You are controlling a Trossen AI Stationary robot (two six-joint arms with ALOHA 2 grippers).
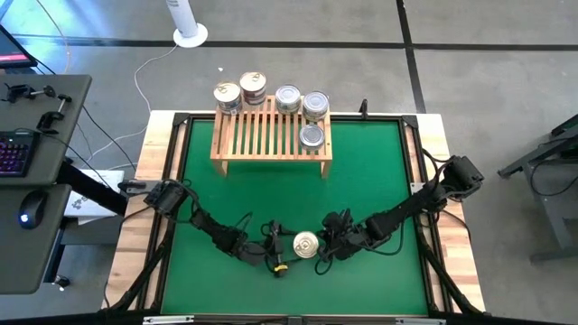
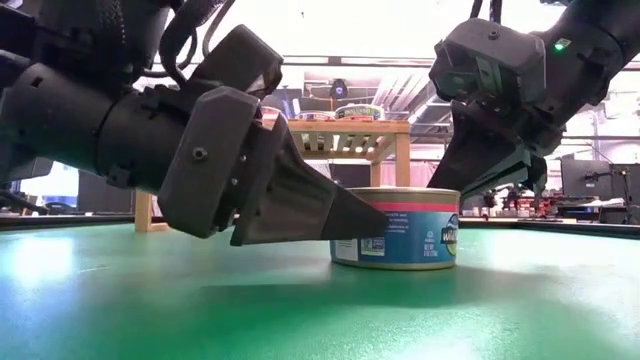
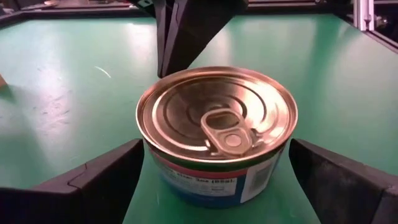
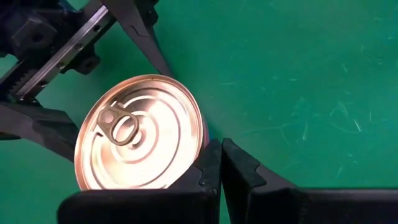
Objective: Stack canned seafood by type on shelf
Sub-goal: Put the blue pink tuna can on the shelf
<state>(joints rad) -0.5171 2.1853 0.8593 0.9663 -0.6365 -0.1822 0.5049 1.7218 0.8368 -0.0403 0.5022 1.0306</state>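
One tin of canned seafood (image 3: 217, 124), gold pull-tab lid up and a blue-and-pink label around it, stands on its base on the green mat (image 1: 361, 190) near the front edge. My left gripper (image 3: 214, 186) is open, with one finger (image 3: 106, 180) on each side of the tin and a small gap at both. My right gripper (image 4: 221, 158) is shut, its tips at the tin's rim on the side away from the left arm. Several more tins (image 1: 287, 98) stand on the slatted top of the wooden shelf (image 1: 262, 135) at the far side. My right gripper's shut fingertips (image 4: 208, 155) slant down from the table's right to the tin's upper rim (image 4: 196, 134). I cannot tell whether they touch it. The tin stands flat on the mat.
The shelf fills the middle of the mat's far edge. Bare mat lies between it and the arms. A black frame (image 1: 411, 153) and light wood border run round the mat. A desk with a keyboard and mouse (image 1: 27, 212) stands off the table's left.
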